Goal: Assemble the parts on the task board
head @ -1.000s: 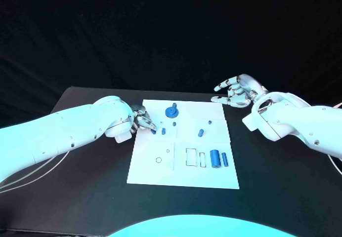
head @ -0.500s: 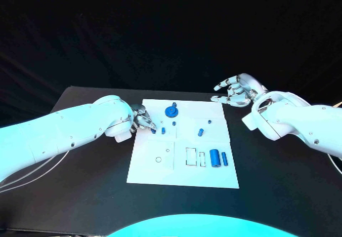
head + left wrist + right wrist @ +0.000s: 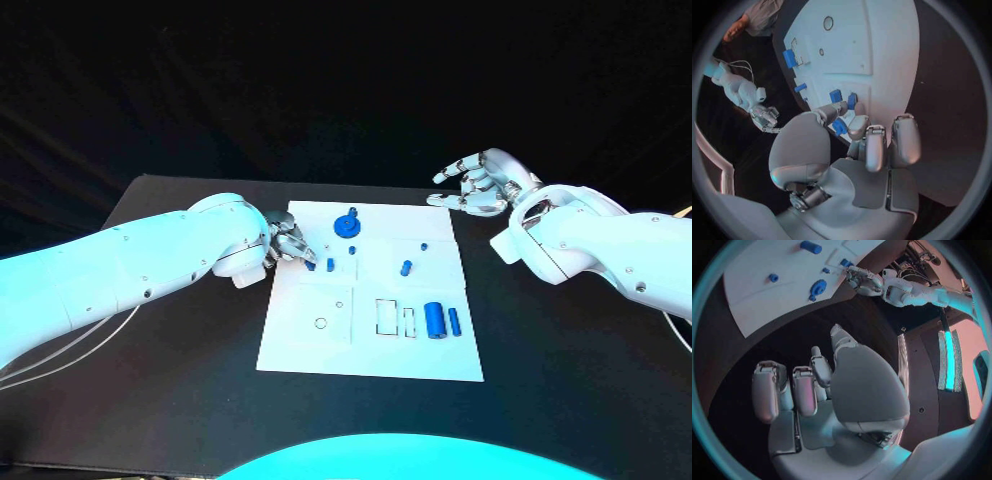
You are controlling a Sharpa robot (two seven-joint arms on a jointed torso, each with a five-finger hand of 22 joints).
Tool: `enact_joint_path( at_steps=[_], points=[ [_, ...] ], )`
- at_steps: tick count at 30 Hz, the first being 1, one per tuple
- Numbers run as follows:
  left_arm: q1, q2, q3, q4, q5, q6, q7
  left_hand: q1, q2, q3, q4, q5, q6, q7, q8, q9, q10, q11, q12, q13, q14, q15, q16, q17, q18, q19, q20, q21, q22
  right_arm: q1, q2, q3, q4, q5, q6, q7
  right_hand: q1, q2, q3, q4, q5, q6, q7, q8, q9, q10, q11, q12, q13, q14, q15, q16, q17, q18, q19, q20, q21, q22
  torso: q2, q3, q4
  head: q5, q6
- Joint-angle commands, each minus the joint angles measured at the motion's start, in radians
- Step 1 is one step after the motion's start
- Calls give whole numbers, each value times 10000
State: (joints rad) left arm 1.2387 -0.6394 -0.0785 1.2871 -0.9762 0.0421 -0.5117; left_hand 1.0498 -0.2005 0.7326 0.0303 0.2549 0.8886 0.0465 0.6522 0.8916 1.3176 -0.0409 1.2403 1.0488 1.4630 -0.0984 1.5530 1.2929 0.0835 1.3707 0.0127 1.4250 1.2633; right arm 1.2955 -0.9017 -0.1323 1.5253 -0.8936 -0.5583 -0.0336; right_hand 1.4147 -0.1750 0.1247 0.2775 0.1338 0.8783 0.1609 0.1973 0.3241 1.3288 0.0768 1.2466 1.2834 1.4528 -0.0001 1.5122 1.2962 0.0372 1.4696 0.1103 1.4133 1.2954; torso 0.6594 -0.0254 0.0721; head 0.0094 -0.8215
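Pinching a small blue part [image 3: 839, 126] in the left hand [image 3: 289, 243] at the board's [image 3: 375, 350] left edge; hovering the right hand [image 3: 479, 186], fingers loosely curled and empty, beyond its far right corner.

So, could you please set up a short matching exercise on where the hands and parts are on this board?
Things:
1. left hand
2. right hand
3. two blue cylinders
4. large round blue part

Places:
A. near right side of the task board
B. far middle of the board
C. at the board's left edge, pinching a small blue part
D. beyond the board's far right corner

Pairs: 1-C, 2-D, 3-A, 4-B
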Motion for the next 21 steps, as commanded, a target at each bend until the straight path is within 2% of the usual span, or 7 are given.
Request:
enact_joint_path(
  at_steps=[1,21],
  points=[
    [-39,40,-28,33,-36,54,3,454,207,453,-229,559,1096,-471,707,211,809,-246,154,210,1078,-110,178,2779,-177,178,-70,142,150,-6,2,3,5,-8,12,30,-219,72,250,95,85,-79,-24,159,71,-95,-39,-99,-54,860,-36,-121,1495,29,313,-115,-155,1745,2,-4,1,4,-7],
    [-40,-13,-28,68,-304,-46,-26,649,232,566,-366,578,1116,-457,687,221,826,-239,156,233,1078,-105,178,2779,-178,179,-72,139,150,-8,26,3,-11,-6,10,48,-240,66,254,97,84,-96,-24,176,70,-105,-40,-110,-71,858,-39,-132,1483,33,311,-119,-178,1734,1,-8,4,9,-15]
  ],
)
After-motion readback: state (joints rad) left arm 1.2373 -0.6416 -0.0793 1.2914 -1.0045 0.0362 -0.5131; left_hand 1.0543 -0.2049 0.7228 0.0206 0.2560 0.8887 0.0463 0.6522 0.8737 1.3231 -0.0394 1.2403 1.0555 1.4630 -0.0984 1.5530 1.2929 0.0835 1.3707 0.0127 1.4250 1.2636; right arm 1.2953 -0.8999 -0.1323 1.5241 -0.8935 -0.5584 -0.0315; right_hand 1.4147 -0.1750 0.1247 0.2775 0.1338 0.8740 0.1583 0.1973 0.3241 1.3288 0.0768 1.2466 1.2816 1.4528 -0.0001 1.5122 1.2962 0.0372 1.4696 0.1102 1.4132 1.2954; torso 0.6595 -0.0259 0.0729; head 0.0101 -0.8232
